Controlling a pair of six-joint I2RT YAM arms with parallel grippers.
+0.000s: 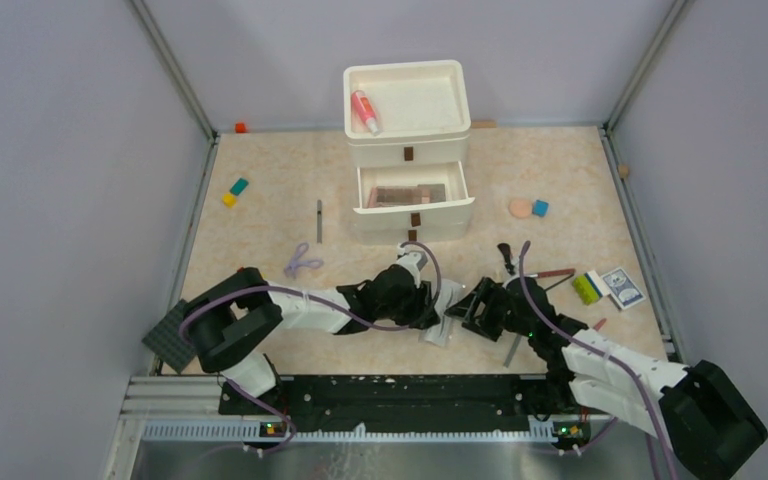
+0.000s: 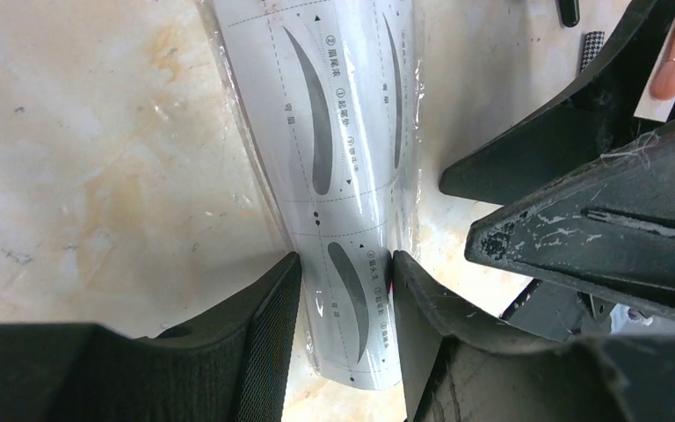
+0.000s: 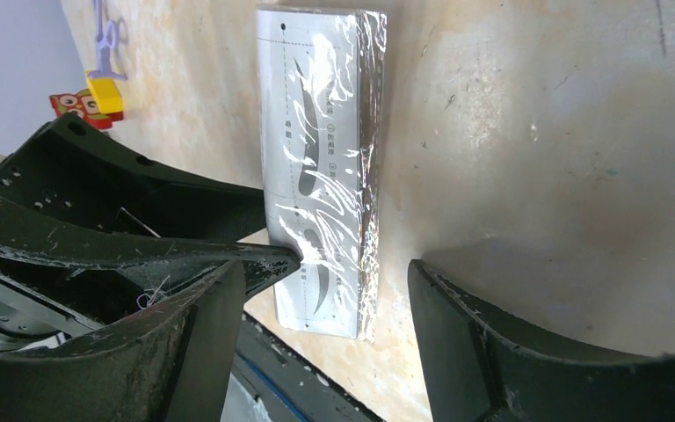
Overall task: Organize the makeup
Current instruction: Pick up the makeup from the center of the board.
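Top view, card position: the white eyebrow card (image 1: 438, 330) lay on the bench (image 1: 260, 230) near its front edge, between the tips of the two arms.
Top view, left end effector (image 1: 430, 305): it sat at the card's left side.
Top view, right end effector (image 1: 472, 308): it sat just beside the card on the right.
Top view, storage: a white drawer unit (image 1: 410, 150) stood at the far side with one drawer pulled out. A pink squeeze tube (image 1: 364, 110) lay in its top tray.
Left wrist, grip: the left end effector was closed on the card. Its two fingers (image 2: 268, 343) pressed opposite long edges, and the card bowed between them.
Left wrist, card surface: glossy clear wrap covered white paper printed with grey brow shapes and dashed lines.
Left wrist, finger texture: black with a fine mesh pattern.
Right wrist, state: the right end effector stood open with the card in the gap. Neither finger (image 3: 492, 352) visibly touched it.
Right wrist, materials: the film was crinkled and glaring, and the bench was pale, marbled and scuffed.
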